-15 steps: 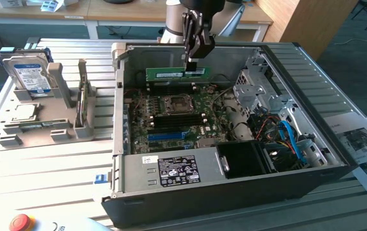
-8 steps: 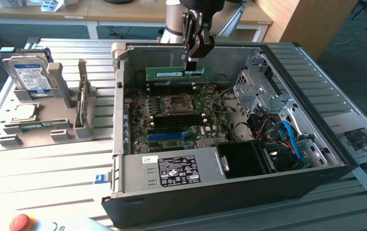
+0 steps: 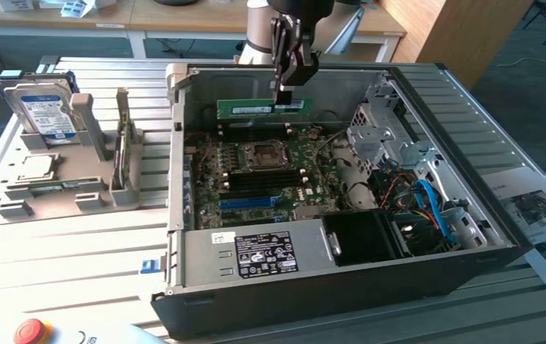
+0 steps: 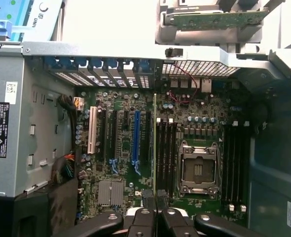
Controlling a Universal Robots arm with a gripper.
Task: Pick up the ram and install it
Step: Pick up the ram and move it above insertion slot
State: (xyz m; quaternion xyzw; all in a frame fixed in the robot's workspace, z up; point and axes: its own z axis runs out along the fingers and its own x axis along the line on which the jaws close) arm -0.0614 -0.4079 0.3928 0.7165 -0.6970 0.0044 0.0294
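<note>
Gripper: the gripper [image 3: 284, 100] hangs nose-down over the open computer case [image 3: 350, 304], its jaws clamped on the top edge of the ram [image 3: 254, 108].
Ram, exterior view: the green stick is held level with its long edge horizontal. It sits above the motherboard [image 3: 292, 183], towards the far wall of the case, and is not seated in any slot.
Ram, wrist view: the ram [image 4: 154, 143] appears edge-on as a thin green line running out from between the dark fingertips of the gripper [image 4: 156, 213].
Alignment: the line runs parallel to the black memory slots [image 4: 166, 153] and lies between them and the long blue slot [image 4: 136, 138].
Processor socket: the socket [image 3: 259, 155] is beside those memory slots, with its metal frame closed.
Power supply: the grey box [image 3: 254, 254] with a dark label is at the near end of the case.
Outside the case: a hard drive [image 3: 46, 107] stands upright in a grey holder [image 3: 82, 143] on the slatted table [image 3: 63, 244], to the exterior view's left.
Control: a red button [image 3: 31, 331] is at the near table edge.
</note>
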